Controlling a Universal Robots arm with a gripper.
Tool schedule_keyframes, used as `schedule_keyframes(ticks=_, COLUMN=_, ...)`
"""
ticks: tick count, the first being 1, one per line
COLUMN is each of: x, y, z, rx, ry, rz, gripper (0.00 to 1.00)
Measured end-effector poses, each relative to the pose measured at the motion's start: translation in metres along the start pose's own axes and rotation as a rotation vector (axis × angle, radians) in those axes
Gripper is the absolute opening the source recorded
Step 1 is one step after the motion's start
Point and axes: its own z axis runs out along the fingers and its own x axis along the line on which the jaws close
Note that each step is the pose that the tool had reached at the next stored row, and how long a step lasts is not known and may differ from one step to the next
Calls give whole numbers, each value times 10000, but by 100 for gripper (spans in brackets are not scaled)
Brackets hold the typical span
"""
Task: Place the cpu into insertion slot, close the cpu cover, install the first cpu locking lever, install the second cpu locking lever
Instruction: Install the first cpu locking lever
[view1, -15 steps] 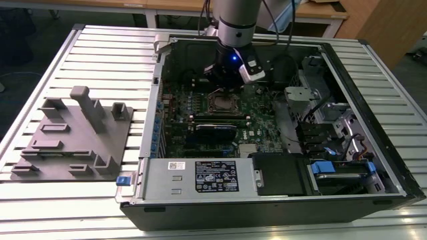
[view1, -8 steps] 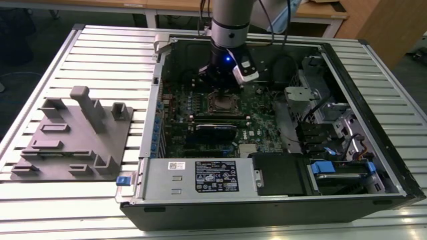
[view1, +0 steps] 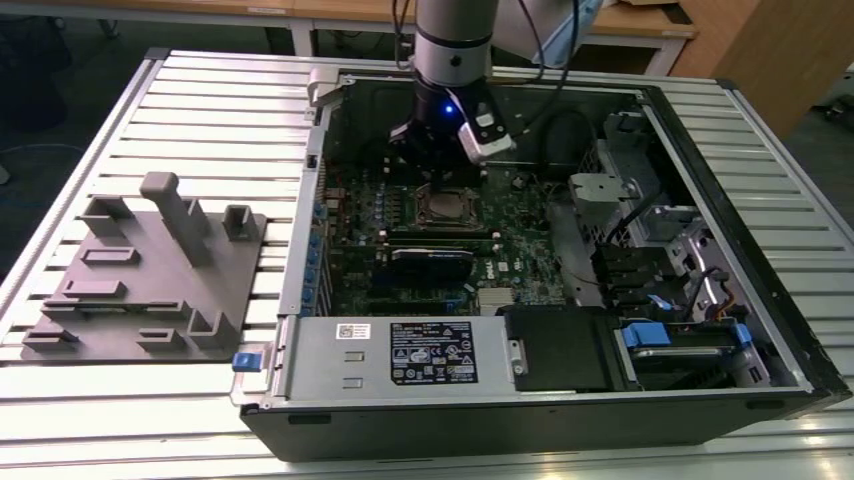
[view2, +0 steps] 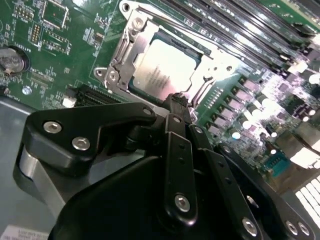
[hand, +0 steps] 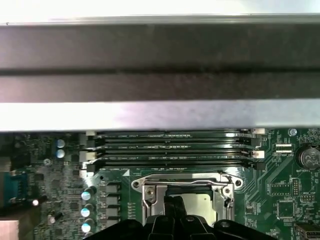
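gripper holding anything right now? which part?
No, nothing. The gripper is at the edge of the cover that frames the chip; it grips nothing there.

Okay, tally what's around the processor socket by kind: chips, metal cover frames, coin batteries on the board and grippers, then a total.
cpu: 1
cpu cover: 1
coin battery: 1
gripper: 1
Total: 4
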Motion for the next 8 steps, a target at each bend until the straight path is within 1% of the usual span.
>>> schedule_keyframes(ticks=2, x=18, y=0, z=-12, rx=-19, ry=-6, rz=0, gripper=10)
schedule_keyframes(ticks=5, x=31, y=2, z=-14, rx=-19, ry=-10, rz=0, gripper=10)
schedule_keyframes(ticks=8, x=37, y=19, z=-14, rx=-18, ry=-10, rz=0, gripper=10)
